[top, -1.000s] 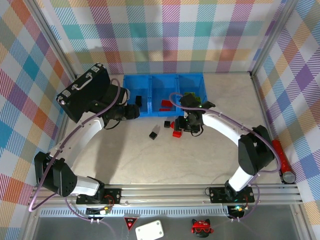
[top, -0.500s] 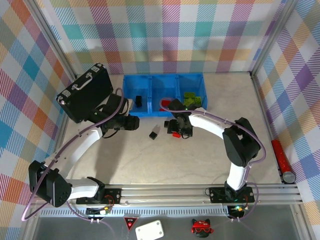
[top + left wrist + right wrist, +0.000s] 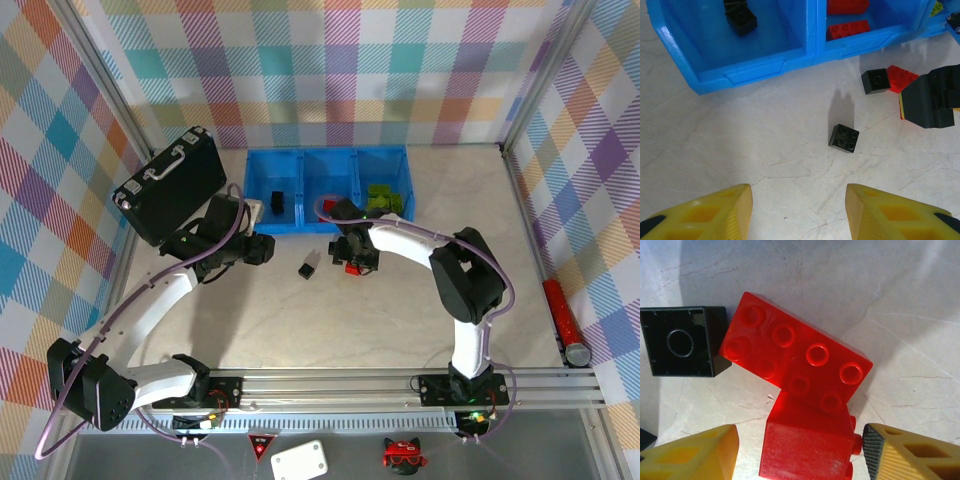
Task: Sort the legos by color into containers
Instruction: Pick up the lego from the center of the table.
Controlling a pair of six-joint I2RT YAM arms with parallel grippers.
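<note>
Got the blue tray sitting just behind the loose pile. Seeing the left gripper spread and empty over bare table, left of a black brick. Seeing the right gripper apart too, straddling a small red brick, not pinching. Could easily shove the long red brick butted against it, or snag the black cube touching that and dump black in with red.

Robotics lab test cell: pale marble-patterned desk boxed in by silver aluminium frame posts and pastel plaid cloth walls. White-and-black left arm and right arm bolted to a slotted metal rail at the near edge.
</note>
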